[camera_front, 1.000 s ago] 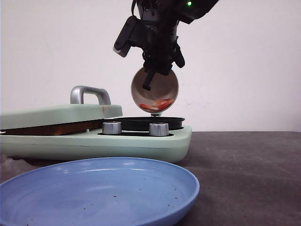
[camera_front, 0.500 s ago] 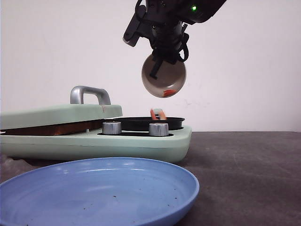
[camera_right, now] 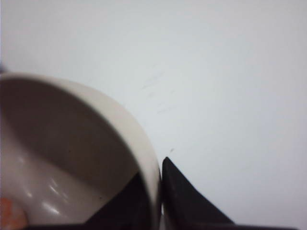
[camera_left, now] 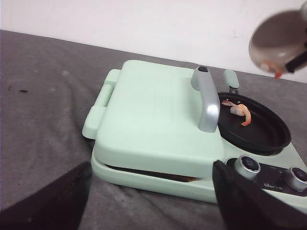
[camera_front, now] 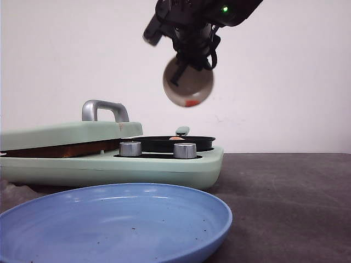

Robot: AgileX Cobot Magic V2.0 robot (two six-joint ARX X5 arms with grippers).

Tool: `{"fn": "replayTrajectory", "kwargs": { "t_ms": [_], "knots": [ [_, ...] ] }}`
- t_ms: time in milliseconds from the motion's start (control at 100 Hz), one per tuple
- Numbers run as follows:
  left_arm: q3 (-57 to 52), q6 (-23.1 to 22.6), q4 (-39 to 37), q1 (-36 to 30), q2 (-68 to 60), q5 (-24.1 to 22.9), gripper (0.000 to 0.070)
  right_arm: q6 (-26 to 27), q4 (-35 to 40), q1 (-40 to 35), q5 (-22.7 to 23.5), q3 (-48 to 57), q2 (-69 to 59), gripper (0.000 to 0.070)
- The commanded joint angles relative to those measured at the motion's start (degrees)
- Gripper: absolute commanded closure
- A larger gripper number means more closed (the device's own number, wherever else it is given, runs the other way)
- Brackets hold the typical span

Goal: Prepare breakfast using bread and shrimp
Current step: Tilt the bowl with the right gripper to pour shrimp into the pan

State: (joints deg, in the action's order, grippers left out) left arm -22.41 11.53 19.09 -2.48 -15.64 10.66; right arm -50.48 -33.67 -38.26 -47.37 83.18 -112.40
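My right gripper [camera_front: 185,68] is shut on the rim of a beige bowl [camera_front: 188,83] and holds it tipped high above the black round pan [camera_front: 175,143]. One orange shrimp piece [camera_front: 191,102] still clings inside the bowl; it also shows in the right wrist view [camera_right: 8,214]. Other shrimp [camera_left: 240,110] lie in the pan [camera_left: 261,136]. The bread shows only as a brown edge [camera_front: 66,149] under the closed green lid [camera_left: 153,110]. My left gripper [camera_left: 151,201] is open and empty in front of the appliance.
The mint-green breakfast maker [camera_front: 164,164] has a silver lid handle [camera_front: 104,109] and two knobs [camera_front: 185,150]. A large blue plate [camera_front: 115,219] sits in front of it. Dark table surface lies to the right [camera_front: 285,208].
The bowl has risen and tipped further. Shrimp have dropped out of it into the black pan; one piece remains in the bowl.
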Motion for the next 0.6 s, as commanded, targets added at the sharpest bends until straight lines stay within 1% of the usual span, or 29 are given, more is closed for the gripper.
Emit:
{"fn": "replayTrajectory", "kwargs": {
  "t_ms": [0, 260, 420, 590],
  "knots": [
    [-0.02, -0.13, -0.72, 0.07, 0.02, -0.11, 0.0269, 3.26, -1.70, -0.57, -0.22, 1.16, -1.38, 0.0700],
    [-0.02, -0.15, -0.72, 0.07, 0.02, -0.11, 0.0270, 4.00, -5.60, -0.61, 0.04, 1.16, -1.38, 0.0700],
    [-0.02, -0.15, -0.70, 0.07, 0.02, -0.11, 0.0270, 4.04, -9.27, -0.52, 1.44, 1.16, -1.38, 0.0700],
    [-0.02, -0.15, -0.68, 0.07, 0.02, -0.11, 0.0270, 4.02, -8.41, -0.63, 0.37, 1.16, -1.40, 0.0700]
  ]
}}
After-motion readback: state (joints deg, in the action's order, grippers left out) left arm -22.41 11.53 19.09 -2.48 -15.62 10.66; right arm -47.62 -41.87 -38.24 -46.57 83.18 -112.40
